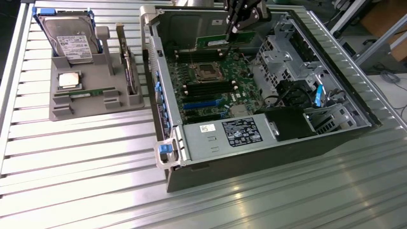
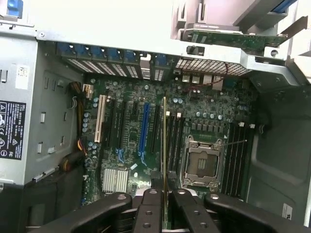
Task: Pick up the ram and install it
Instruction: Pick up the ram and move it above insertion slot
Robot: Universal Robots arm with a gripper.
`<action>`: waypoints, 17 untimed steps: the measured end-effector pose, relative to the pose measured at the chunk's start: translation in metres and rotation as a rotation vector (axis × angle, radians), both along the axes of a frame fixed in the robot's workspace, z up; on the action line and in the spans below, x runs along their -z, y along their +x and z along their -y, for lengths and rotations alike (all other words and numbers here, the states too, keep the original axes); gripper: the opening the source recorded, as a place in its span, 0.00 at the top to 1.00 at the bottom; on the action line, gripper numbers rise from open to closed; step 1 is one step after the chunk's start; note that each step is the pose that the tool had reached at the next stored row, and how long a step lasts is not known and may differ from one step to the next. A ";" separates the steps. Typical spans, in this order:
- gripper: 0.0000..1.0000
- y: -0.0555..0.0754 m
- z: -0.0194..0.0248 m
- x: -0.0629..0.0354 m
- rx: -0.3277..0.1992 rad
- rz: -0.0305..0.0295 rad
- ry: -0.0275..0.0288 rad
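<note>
Green ram (image 1: 219,43) is pinched in the nearly closed hand (image 1: 233,31) above the motherboard (image 1: 210,83).

No wording could be made out. The hard drive (image 1: 68,24) bore a white paper label (image 1: 75,47) whose print was too fine to read. The power supply (image 1: 216,145) carried a black label (image 1: 243,133) crowded with tiny white marks, and a white sticker (image 1: 208,128). The ram (image 1: 205,43) showed a small pale tag (image 1: 218,42), which was also illegible.
</note>
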State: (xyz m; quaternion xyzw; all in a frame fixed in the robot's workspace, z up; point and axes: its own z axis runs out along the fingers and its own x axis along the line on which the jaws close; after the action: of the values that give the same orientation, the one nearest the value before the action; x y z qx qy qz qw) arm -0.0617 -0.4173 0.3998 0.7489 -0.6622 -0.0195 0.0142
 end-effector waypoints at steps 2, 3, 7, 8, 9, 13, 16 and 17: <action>0.86 0.002 0.0000 0.0000 0.000 0.0000 -0.0003; 0.86 0.003 0.0000 0.0000 0.000 0.0000 -0.0004; 0.86 0.008 0.0000 0.0000 0.000 0.0000 -0.0013; 0.86 0.008 0.0000 0.0000 0.000 0.0000 -0.0014; 0.86 0.010 0.0000 0.0000 0.000 0.0000 -0.0017; 0.86 0.014 0.0000 0.0000 0.000 0.0001 -0.0025; 0.86 0.018 0.0000 0.0000 0.000 0.0000 -0.0031; 0.86 0.019 0.0000 0.0000 0.000 0.0000 -0.0032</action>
State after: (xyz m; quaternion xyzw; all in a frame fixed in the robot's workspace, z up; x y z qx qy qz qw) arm -0.0428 -0.4173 0.3998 0.7489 -0.6623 -0.0184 0.0154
